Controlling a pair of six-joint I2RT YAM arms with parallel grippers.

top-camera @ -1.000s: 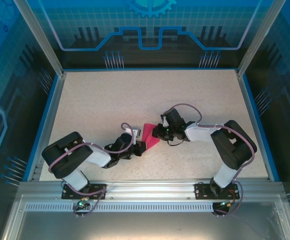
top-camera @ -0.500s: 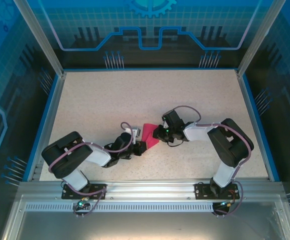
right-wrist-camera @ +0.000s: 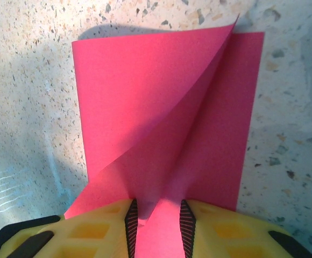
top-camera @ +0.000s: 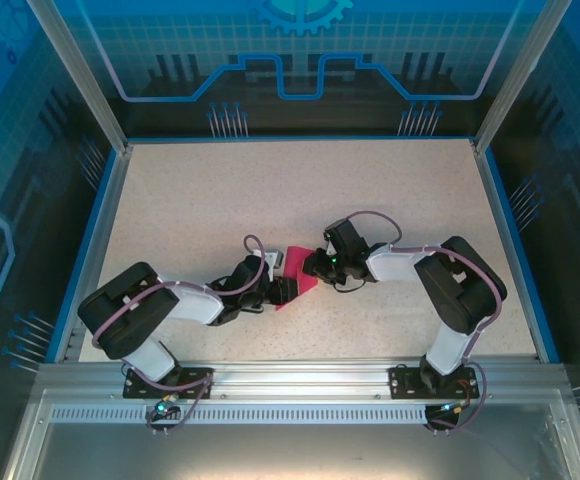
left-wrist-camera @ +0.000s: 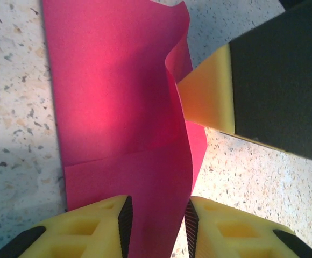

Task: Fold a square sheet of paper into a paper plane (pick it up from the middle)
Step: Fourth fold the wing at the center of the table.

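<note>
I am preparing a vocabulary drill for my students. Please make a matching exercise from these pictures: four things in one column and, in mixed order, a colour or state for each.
Things
1. sheet of paper
2. table top
3. table border
4. left fingers

Descriptions
A. blue
B. yellow, apart, with paper between them
C. magenta-pink, one flap curling up
D. speckled beige

Pairs: 1-C, 2-D, 3-A, 4-B
</note>
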